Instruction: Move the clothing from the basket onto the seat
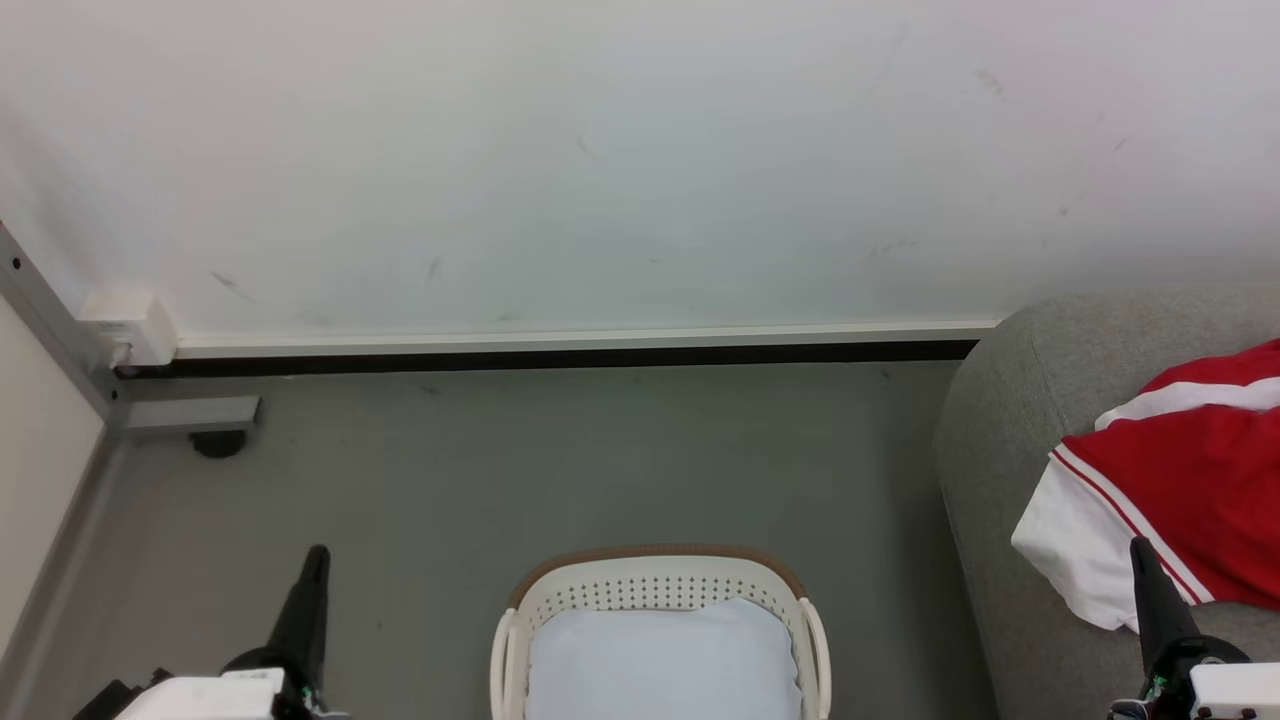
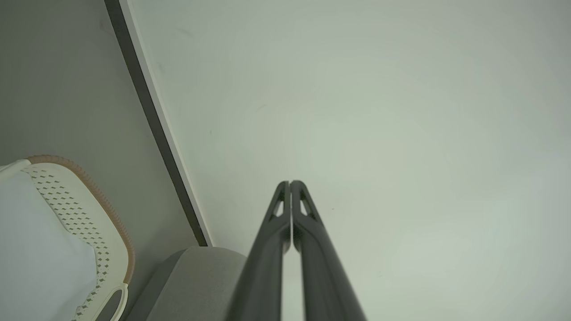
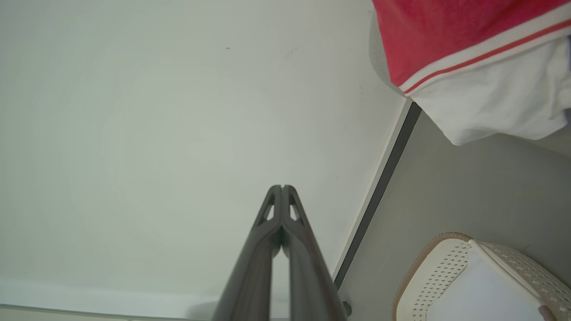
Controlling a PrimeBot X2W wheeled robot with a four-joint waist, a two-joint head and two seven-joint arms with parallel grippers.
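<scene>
Clothing (image 1: 1190,470) lies near the seat's (image 1: 1000,420) edge. The basket (image 1: 660,590) apparently holds only its liner (image 1: 660,660). The left end effector (image 2: 290,183) and right end effector (image 3: 283,187) are closed and empty.

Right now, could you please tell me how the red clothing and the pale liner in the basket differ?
The clothing is bright red with white stripes; the liner is plain pale blue-white. The clothing lies rumpled on the seat; the liner lies smooth inside the basket. Both look like soft fabric.
</scene>
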